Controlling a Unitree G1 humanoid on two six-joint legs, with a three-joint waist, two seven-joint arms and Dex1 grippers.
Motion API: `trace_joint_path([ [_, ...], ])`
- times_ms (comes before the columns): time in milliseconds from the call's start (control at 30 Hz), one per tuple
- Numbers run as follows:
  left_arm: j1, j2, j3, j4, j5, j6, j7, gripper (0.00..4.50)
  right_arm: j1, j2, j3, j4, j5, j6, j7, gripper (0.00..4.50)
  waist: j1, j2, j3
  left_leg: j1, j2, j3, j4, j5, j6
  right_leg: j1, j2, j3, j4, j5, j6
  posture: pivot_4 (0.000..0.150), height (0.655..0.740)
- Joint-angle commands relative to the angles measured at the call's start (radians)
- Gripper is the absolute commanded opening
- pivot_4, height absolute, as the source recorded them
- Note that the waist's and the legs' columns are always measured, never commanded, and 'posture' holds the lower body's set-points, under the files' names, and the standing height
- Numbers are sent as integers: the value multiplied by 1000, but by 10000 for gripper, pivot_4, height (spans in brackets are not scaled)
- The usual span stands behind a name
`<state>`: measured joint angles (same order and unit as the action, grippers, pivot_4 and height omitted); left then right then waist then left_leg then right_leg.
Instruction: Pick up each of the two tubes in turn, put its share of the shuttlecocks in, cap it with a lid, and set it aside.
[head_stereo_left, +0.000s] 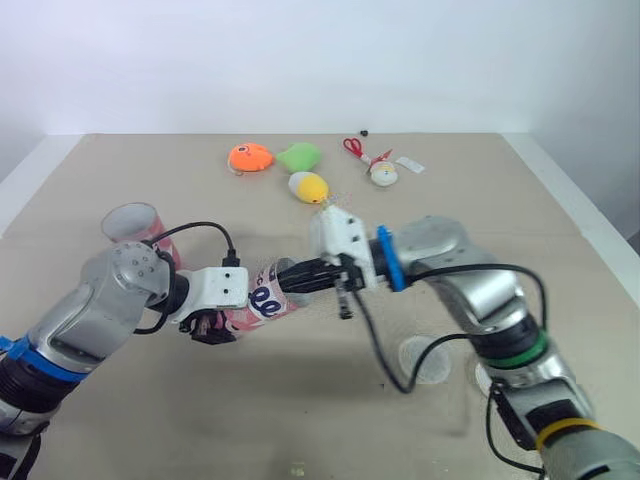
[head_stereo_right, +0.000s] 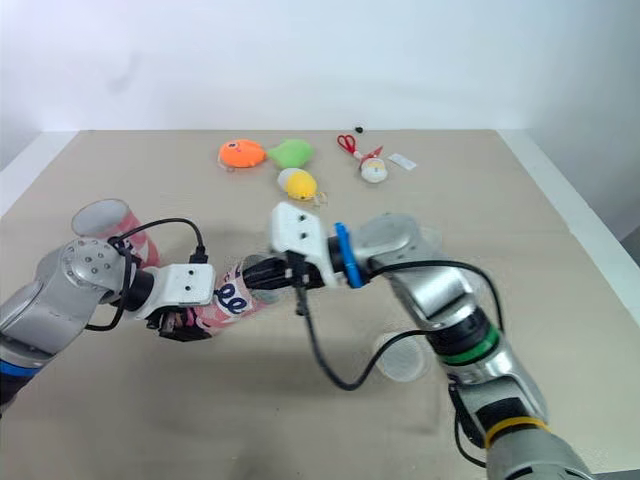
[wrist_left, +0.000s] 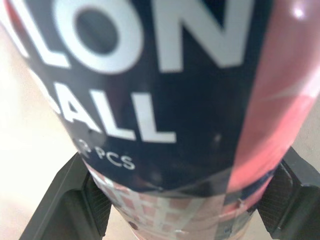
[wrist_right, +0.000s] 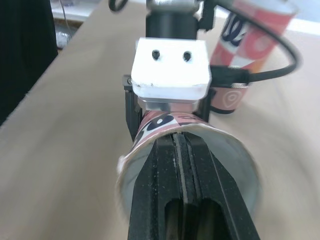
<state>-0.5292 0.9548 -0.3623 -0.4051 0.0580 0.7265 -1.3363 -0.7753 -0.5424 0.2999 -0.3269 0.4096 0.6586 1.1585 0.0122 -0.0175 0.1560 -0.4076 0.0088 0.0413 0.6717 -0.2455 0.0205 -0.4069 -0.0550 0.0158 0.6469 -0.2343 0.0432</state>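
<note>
Beige table, white wall behind. The pink-and-navy tube is held tilted above mid-table, clamped near its base by the left gripper, open mouth facing the right arm. Printed wrap with white lettering; thin pale rim, slightly out of round. The right gripper is inside the mouth, fingers pressed together; nothing visible between them. Judged: filling step. Next calls for a straight withdrawal along the tube, then the clear lid near the right arm. Second tube stands upright, far left.
</note>
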Motion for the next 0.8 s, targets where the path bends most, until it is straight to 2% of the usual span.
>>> trace_joint_path([
  [33, 13, -28, -33, -6, -20, 1, 16, 32717, 17, -36, -51, -62, 57, 30, 8, 302, 1, 0, 0, 0, 0, 0, 0, 0, 0, 0, 0, 0, 0, 0, 0, 1500, 7400],
  [167, -13, -67, 22, -16, -63, -7, 32, 32717, 63, -104, -182, -87, 159, 98, -12, 302, 5, -1, 1, 0, 0, -1, 0, 0, 0, 0, 0, -1, 0, -3, 0, 1500, 7400],
  [233, -32, -101, 62, -25, -104, -20, 46, 32717, 87, -145, -246, -94, 204, 129, -17, 6842, 5, -5, 3, -2, -2, 0, 1, 0, 0, 0, -2, 0, 0, -2, 1, 1500, 7400],
  [267, -43, -123, 80, -26, -124, -10, 61, 32717, 105, -177, -269, -99, 214, 137, -11, 8636, 4, -7, 4, -3, -2, 0, 1, 0, 0, -1, -2, 0, -1, -1, 0, 1500, 7400],
  [367, -49, -205, 136, -1, -174, -49, 134, 32717, 216, -327, -355, -116, 220, 143, 34, 22767, 3, -10, 6, -7, -1, -2, 1, 0, 1, -4, -2, -2, -1, 1, 3, 1500, 7400],
  [467, -34, -272, 162, 9, -206, -84, 197, 32717, 304, -423, -389, -117, 215, 123, 62, 37154, -2, -10, 6, -9, -1, -3, 0, -2, 3, -5, -2, -2, -2, -1, 2, 1500, 7400],
  [533, 1, -342, 169, 18, -226, -113, 258, 32717, 386, -485, -392, -111, 168, 69, 85, 44692, -6, -9, 6, -9, -1, -3, 0, -3, 4, -6, -1, -2, -1, -1, 2, 1500, 7400],
  [633, 92, -463, 162, 43, -244, -222, 349, 32717, 503, -545, -384, -107, 104, -14, 101, 44692, -5, -9, 6, -9, 0, -2, 0, -4, 5, -6, 0, -1, -2, -2, 1, 1500, 7400],
  [800, 198, -581, 138, 107, -224, -384, 443, 32717, 555, -514, -321, -82, 6, -122, 41, 44692, -5, -9, 6, -8, 0, -2, 1, -4, 4, -6, 1, 0, -1, 0, 1, 1500, 7400],
])
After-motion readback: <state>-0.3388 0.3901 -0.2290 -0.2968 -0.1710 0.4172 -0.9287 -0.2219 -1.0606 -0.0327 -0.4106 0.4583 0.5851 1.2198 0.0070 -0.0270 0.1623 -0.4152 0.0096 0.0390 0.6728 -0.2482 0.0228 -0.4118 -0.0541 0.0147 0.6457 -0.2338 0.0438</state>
